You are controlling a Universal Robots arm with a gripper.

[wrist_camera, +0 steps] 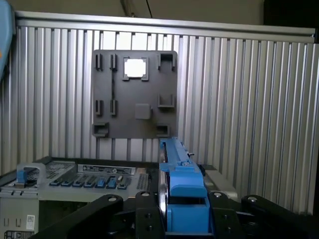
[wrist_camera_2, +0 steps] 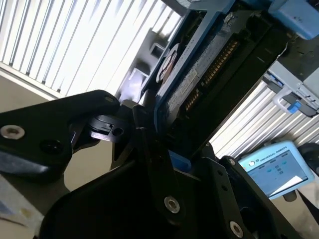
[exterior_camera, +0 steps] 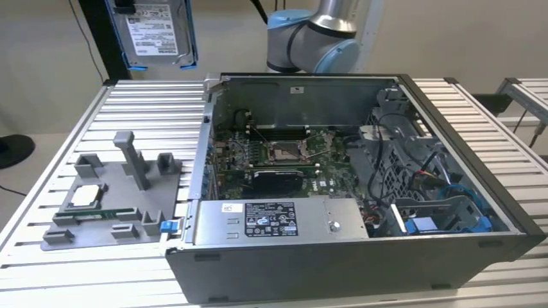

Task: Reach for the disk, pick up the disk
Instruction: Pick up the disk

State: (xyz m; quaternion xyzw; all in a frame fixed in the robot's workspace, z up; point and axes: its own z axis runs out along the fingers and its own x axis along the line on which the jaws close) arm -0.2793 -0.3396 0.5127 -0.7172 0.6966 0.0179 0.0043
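High over the tabletop [exterior_camera: 128,115], toward the exterior view's far left, I am holding the disk [exterior_camera: 158,32] up in the air, label facing out. My tool [wrist_camera: 185,224] is gripping narrow on the disk, with black fingers [wrist_camera: 222,214] pressing on either side of its blue rail in the first wrist view. Down below, a grey fixture plate [exterior_camera: 102,224] is sitting on the tabletop just beside the open computer case [exterior_camera: 342,269], both well apart from the disk.
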